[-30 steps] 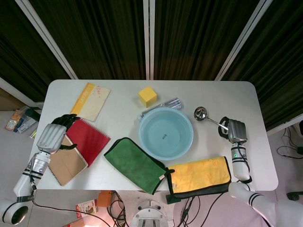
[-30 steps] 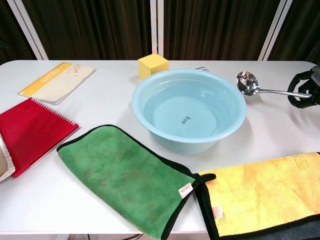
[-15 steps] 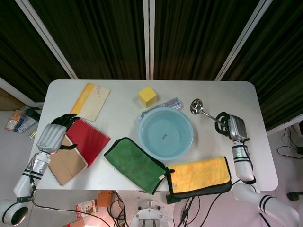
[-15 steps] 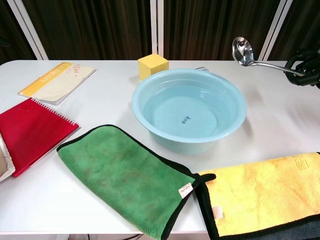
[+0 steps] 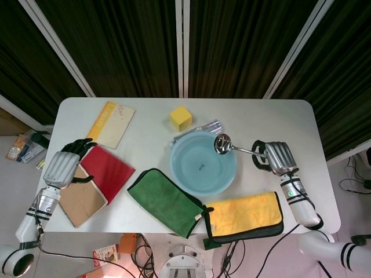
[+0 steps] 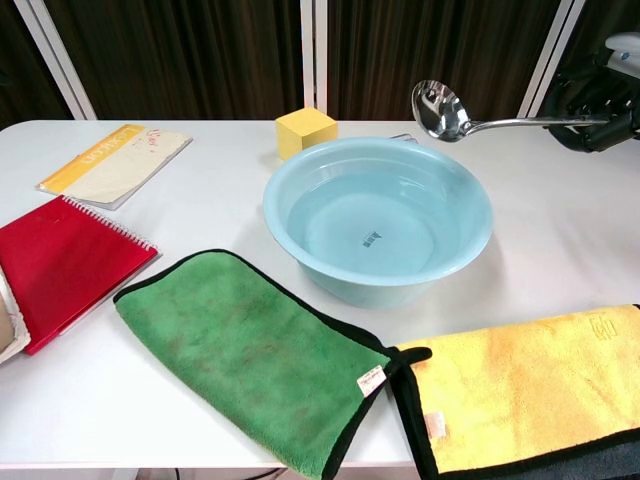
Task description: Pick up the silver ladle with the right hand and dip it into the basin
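Right hand grips the silver ladle by its handle end, bowl hanging above the basin's far right rim. Drop too steeply and the bowl could clip that rim, slopping water.

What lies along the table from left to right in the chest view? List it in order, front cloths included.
Red notebook → green cloth → blue basin → ladle, held above the basin's right rim → yellow cloth → right hand gripping the ladle's handle at the frame edge.
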Tool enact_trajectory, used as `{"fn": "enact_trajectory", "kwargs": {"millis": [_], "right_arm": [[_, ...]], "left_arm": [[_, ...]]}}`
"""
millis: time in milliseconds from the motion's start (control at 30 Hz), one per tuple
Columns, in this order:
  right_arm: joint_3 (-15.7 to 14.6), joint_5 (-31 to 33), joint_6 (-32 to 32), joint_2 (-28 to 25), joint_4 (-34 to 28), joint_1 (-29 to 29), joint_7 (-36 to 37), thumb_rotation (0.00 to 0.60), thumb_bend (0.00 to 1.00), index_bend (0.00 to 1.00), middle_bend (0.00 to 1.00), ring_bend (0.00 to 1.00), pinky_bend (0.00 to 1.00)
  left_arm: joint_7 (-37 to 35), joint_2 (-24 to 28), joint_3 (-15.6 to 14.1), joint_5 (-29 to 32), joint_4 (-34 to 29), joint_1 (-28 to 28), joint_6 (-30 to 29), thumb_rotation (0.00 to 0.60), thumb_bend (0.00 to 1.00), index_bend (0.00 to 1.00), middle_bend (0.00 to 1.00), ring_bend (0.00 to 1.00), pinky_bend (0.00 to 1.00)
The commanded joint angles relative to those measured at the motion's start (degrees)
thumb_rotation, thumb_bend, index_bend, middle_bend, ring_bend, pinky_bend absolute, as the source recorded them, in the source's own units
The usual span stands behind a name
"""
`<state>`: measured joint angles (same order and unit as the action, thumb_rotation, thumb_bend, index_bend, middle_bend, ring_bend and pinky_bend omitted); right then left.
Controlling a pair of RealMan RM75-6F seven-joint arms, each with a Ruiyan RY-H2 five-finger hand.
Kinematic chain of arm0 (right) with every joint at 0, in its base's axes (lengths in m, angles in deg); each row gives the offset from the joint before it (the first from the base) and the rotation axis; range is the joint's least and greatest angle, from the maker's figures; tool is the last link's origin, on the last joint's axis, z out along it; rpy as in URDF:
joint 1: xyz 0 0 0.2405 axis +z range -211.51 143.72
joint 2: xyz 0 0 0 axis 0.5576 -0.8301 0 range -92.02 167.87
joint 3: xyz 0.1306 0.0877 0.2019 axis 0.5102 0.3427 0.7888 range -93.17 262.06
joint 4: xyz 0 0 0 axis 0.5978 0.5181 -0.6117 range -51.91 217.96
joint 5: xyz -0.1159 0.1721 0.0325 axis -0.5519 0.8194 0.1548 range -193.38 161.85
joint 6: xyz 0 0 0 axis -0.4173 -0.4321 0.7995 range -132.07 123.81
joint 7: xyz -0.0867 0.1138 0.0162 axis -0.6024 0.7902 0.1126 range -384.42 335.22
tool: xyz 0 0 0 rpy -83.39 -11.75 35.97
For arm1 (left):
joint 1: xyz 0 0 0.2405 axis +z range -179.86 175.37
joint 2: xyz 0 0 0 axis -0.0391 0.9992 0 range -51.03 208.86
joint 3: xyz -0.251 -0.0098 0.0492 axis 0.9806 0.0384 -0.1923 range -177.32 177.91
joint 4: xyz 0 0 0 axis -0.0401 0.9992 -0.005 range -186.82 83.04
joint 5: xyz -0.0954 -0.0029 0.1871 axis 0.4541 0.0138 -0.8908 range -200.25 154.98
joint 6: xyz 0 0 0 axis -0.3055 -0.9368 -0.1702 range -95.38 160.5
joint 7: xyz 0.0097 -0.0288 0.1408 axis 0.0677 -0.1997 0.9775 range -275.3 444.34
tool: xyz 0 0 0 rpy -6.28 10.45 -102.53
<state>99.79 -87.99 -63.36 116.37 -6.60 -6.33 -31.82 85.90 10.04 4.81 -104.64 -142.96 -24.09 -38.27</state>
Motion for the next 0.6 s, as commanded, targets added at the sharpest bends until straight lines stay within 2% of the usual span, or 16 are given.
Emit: {"fn": "enact_trajectory", "kwargs": {"millis": [33, 467, 600], "right_arm": [[-1.20, -0.16, 0.65, -1.08, -2.06, 2.63, -7.70, 0.600, 0.75, 0.70, 0.83, 0.78, 0.80], [-2.94, 3.77, 2.28, 5.11, 1.94, 9.81, -25.89, 0.600, 0.75, 0.70, 0.83, 0.78, 0.80], [-3.42, 4.51, 1.51, 7.52, 3.47, 10.87, -28.49, 0.600, 0.75, 0.70, 0.83, 0.78, 0.80]], "left_arm": [[-0.39, 0.22, 0.04, -0.09, 0.05, 0.23, -0.36, 0.600, 0.03, 0.19, 0.12, 0.12, 0.24], [-3.22, 1.62, 0.14, -0.70, 0.63, 1.51, -2.33, 0.600, 0.03, 0.19, 0.12, 0.12, 0.24], [-4.10, 1.98, 0.09, -0.97, 0.90, 1.85, -2.75, 0.600, 0.03, 0.19, 0.12, 0.12, 0.24]]}}
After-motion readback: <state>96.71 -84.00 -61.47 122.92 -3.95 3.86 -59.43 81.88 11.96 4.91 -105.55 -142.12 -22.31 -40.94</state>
